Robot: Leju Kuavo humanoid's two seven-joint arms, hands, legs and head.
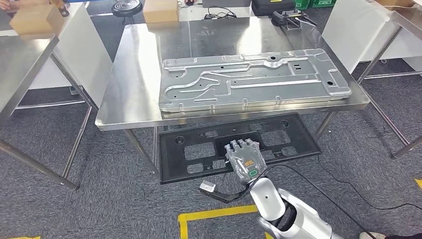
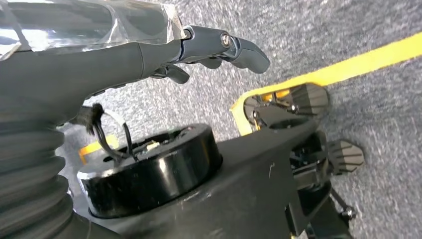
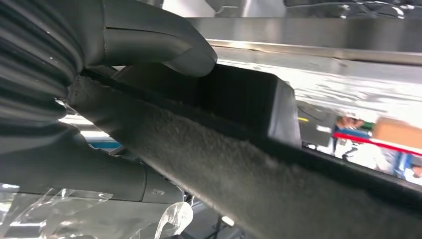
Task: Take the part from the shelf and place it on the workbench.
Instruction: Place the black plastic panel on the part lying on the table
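Bright, even overhead light filled the head view, throwing broad glare across the steel workbench (image 1: 124, 94) and soft sheen on the metal panel (image 1: 254, 79); shadows beneath were faint. Edges bowed slightly from the wide lens. The left wrist view was sharp nearby, with plastic wrap (image 2: 89, 25) glinting. The right wrist view ran dark and soft up close, its background overexposed and blurred.

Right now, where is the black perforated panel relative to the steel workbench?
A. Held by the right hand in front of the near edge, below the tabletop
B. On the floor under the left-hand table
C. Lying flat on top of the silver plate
A: the right hand grips the black panel, which sits before and below the workbench edge, apart from the silver plate on top.
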